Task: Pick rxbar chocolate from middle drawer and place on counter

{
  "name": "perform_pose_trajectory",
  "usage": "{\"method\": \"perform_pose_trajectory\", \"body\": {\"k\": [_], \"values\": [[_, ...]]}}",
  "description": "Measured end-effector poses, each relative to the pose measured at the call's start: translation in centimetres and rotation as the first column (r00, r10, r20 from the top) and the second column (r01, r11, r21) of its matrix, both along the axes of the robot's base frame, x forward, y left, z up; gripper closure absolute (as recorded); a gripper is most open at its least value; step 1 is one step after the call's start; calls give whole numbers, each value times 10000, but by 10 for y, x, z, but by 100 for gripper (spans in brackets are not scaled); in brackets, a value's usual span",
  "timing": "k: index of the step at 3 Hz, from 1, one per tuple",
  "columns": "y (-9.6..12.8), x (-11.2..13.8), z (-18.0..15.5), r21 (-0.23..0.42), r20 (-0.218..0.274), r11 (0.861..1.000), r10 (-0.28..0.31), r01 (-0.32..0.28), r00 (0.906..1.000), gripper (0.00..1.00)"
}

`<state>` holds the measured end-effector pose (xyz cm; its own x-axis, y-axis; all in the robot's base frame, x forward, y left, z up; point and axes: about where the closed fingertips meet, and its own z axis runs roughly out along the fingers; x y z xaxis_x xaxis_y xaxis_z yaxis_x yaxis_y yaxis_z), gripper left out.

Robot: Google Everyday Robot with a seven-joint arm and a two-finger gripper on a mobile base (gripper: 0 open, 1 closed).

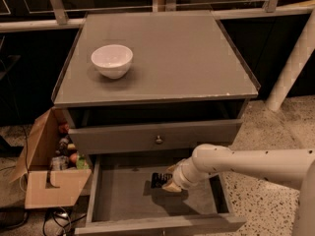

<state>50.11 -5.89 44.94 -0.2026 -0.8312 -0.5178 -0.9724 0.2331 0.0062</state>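
The middle drawer (121, 196) is pulled out at the bottom of the camera view, showing its plain grey floor. Above that floor hangs the rxbar chocolate (157, 178), a small black bar partly covered by my gripper (168, 184). My white arm reaches in from the right, and the gripper holds the bar's right end. Above, the grey counter (177, 53) carries only a white bowl (112, 60) at its left.
A closed drawer front with a brass knob (158, 139) overhangs the back of the open drawer. An open cardboard box (48, 182) with small items stands on the floor at the left. A white post (291, 65) leans at the right.
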Motion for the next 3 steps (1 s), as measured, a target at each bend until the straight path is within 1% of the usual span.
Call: {"method": "perform_pose_trajectory", "body": {"k": [1, 2, 3], "values": [[0, 2, 5, -20, 88, 10000, 0, 0, 10000, 100], [-12, -14, 18, -229, -155, 9995, -233, 230, 9996, 100], [-28, -38, 44, -564, -386, 9970, -549, 527, 9977, 100]]}}
